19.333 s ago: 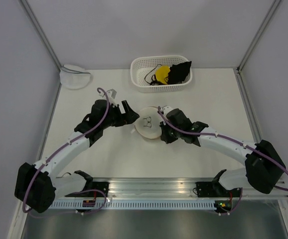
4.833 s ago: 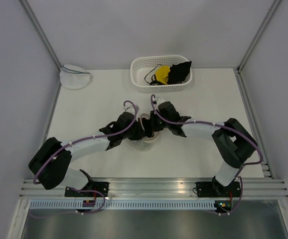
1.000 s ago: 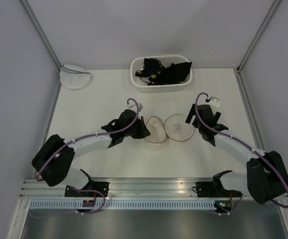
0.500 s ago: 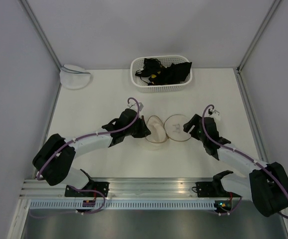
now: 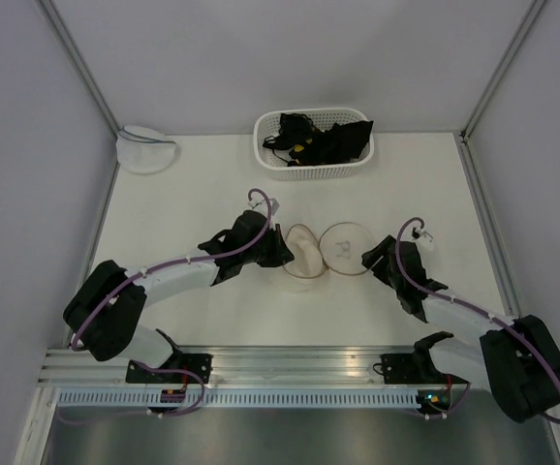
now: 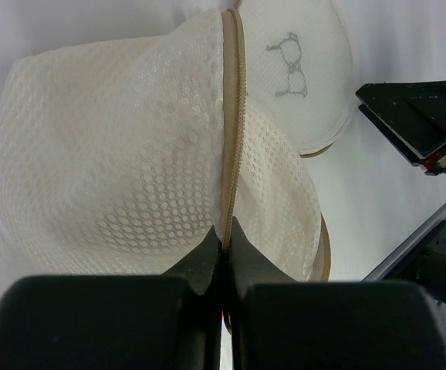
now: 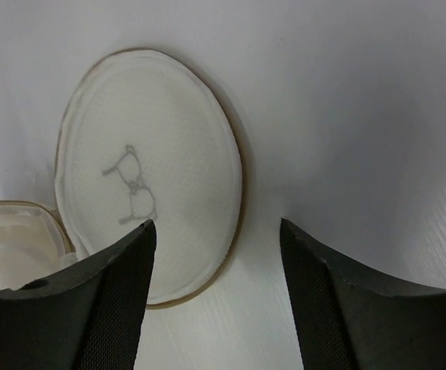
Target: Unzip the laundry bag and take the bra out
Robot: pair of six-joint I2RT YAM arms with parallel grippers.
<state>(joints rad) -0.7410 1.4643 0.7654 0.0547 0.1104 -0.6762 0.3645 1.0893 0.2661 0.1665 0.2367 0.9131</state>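
Note:
The laundry bag (image 5: pixel 304 254) lies unzipped in two halves at the table's middle: a mesh dome with a tan rim (image 6: pixel 130 154) stands on edge, and a flat lid with a grey print (image 7: pixel 146 177) lies to its right. My left gripper (image 5: pixel 278 254) is shut on the dome's tan rim (image 6: pixel 227 231). Just right of the lid, my right gripper (image 5: pixel 369 257) is open, and the lid's edge shows between its fingers (image 7: pixel 217 231) without touching them. The black bra (image 5: pixel 328 143) lies in the white basket (image 5: pixel 261 145) at the back.
A second white pouch with a grey-blue rim (image 5: pixel 144 148) sits at the back left corner. A bit of yellow (image 5: pixel 304 147) peeks from under the black fabric in the basket. Aluminium posts frame the walls.
My right arm has moved to the right, lowering beside the lid, and its jaws have widened. The left arm has moved lower, and the bag has been opened into two halves.

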